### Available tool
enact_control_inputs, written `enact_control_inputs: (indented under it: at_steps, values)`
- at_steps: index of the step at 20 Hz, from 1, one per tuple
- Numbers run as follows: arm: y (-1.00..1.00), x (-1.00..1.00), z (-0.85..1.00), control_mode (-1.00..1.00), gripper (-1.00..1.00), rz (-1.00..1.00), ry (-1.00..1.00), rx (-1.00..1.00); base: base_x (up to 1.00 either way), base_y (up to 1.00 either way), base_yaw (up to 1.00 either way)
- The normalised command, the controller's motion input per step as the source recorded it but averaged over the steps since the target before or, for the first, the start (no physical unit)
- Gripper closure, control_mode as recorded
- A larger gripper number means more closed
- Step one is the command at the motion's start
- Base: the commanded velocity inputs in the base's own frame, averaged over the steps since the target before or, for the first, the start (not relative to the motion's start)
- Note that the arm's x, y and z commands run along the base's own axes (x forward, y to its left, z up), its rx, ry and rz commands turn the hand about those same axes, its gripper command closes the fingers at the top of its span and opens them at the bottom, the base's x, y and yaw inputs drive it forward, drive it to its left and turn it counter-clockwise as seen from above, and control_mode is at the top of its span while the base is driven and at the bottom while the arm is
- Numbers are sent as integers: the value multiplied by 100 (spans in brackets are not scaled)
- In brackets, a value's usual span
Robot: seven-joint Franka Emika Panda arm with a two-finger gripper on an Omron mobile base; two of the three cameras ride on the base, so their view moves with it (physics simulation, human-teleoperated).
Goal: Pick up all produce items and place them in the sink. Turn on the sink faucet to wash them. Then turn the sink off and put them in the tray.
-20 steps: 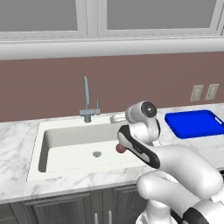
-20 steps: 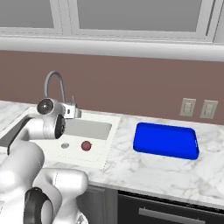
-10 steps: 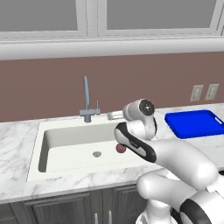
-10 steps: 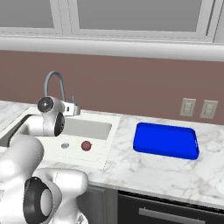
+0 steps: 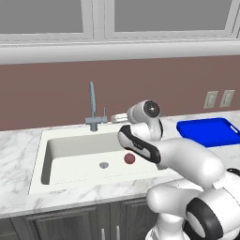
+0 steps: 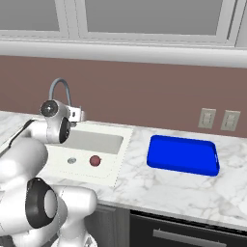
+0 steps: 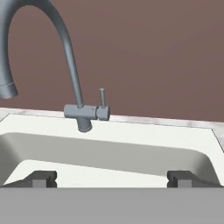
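Nearer now, the spread gripper [image 7: 112, 178] faces the sink faucet [image 7: 81, 109], apart from it.

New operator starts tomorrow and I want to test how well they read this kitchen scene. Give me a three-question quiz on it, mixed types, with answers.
1. True or false: the dark red fruit lies in the blue tray.
2. What does the open pincer face? A) tray B) faucet C) wall outlets
3. Fill in: the fruit rests on the sink floor beside the round metal ____.

Key: 1 false, it is in the sink; 2 B; 3 drain.
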Motion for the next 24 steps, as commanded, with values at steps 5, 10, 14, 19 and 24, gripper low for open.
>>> enact_control_inputs:
  at_steps: [5,10,14,19,24]
  values:
    - [3,26,0,-100,-100,3,0,0,0,0,0]
    - [11,30,0,-100,-100,2,0,0,0,0,0]
    - [17,24,-1,-100,-100,3,0,0,0,0,0]
    - [3,15,-8,-100,-100,3,0,0,0,0,0]
    - [-2,4,-11,-100,-100,0,0,0,0,0,0]
